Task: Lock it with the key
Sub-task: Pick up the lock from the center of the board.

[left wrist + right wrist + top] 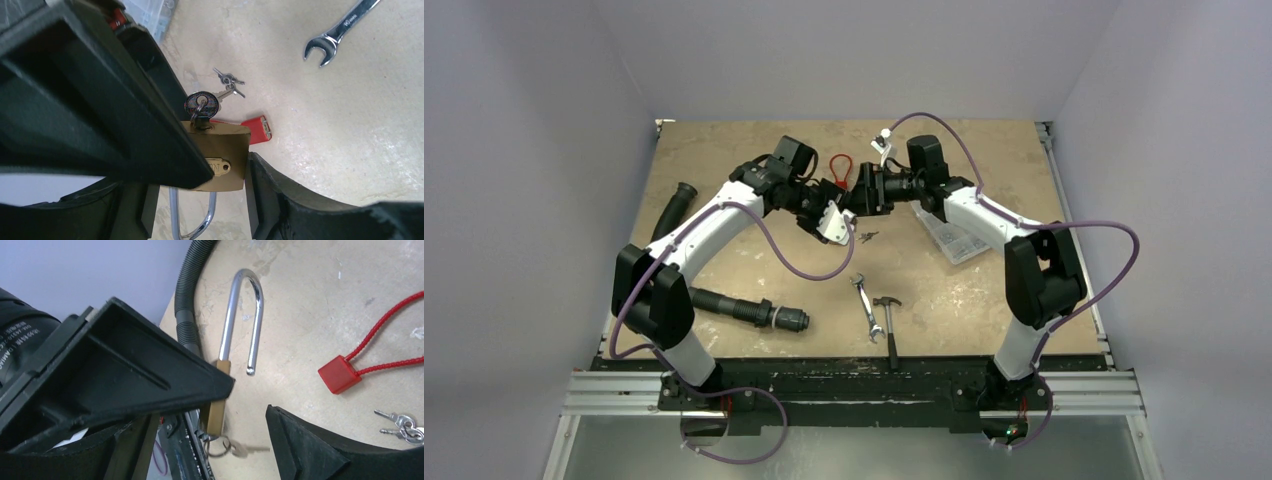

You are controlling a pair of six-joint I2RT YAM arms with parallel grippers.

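Observation:
My left gripper [832,215] [231,167] is shut on the brass padlock [225,145] and holds it above the table. A key [202,106] with a ring sits in the padlock's keyhole. The steel shackle [244,315] stands open, its short leg free of the body. My right gripper [864,192] [251,396] is open. Its jaws stand around the padlock's key end, where the padlock [217,412] shows edge-on against the upper finger. The ring and a spare key [247,448] hang below the padlock between my right gripper's fingers.
A red cable lock [840,165] [340,376] and a loose key bunch [867,237] [229,79] lie under the grippers. A wrench [865,305] [340,32] and a hammer [889,318] lie nearer. A black hose [749,308], a black handle [674,210] and a clear box [954,235] lie around.

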